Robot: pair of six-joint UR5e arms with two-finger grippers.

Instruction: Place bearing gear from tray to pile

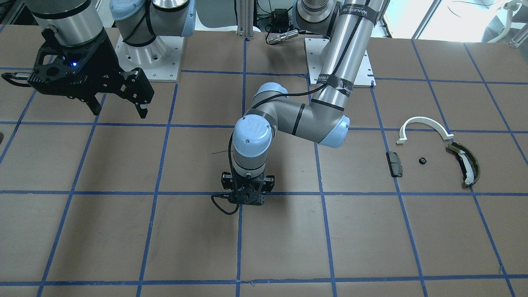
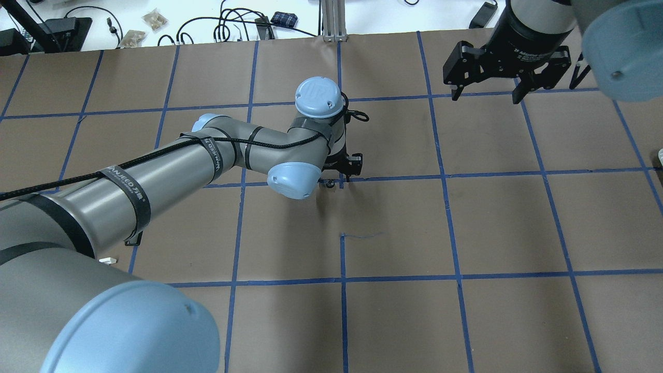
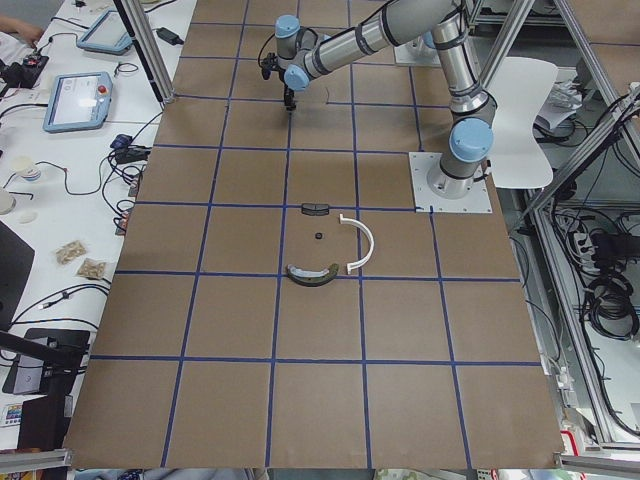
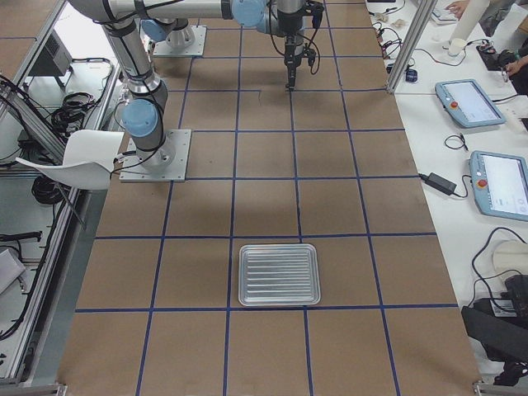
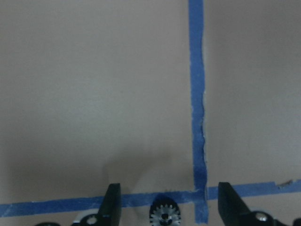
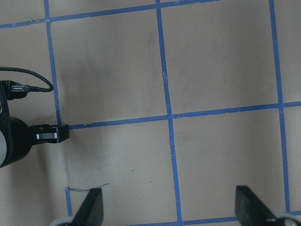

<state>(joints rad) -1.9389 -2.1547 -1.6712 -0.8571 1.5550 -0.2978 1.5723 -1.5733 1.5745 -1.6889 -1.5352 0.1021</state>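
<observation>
The bearing gear [image 5: 164, 216] sits at the tape cross [image 5: 200, 192], between the left gripper's [image 5: 168, 187] spread fingers [image 5: 113, 202], a gap on either side. Bare paper separates the cross from the pile [image 1: 422, 160] and the tray [image 4: 278, 274]; the right gripper [image 2: 486, 97], spread wide, hangs well apart.

So the left arm is stretched way out, elbow bent, wrist pointing straight down, left gripper [image 1: 246, 194] sitting low with jaws apart. The right gripper [image 1: 119, 111] hangs higher up, jaws wide apart too.
</observation>
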